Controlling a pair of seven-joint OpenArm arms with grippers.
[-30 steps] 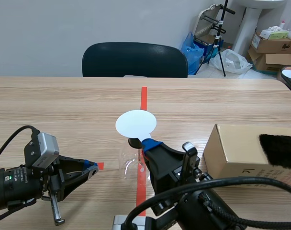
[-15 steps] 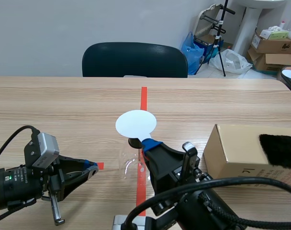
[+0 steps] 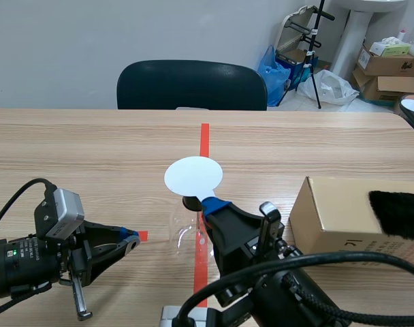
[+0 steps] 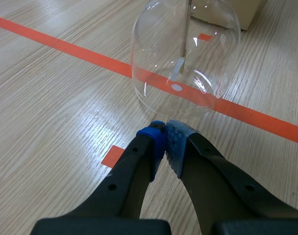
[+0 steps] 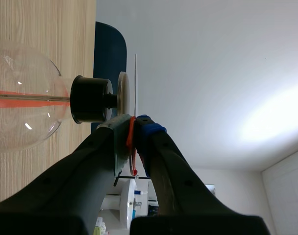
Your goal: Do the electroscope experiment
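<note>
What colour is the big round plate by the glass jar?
White. The plate shows best in the scene view.

I can read no words or numbers from here. The cardboard box [image 3: 329,211] at the table's right edge carries a small black printed mark [image 3: 350,243] low on its front face, too small to decipher. Labels on the background cartons [image 3: 391,65] are illegible.

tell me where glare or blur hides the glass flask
Left wrist view: sharp, bright highlights streak the glass flask, sheen on the table. Scene view: flask almost invisible, only faint reflections. Right wrist view: bright glow washes out the wall; flask clear, white disc edge-on, a thin line.
</note>
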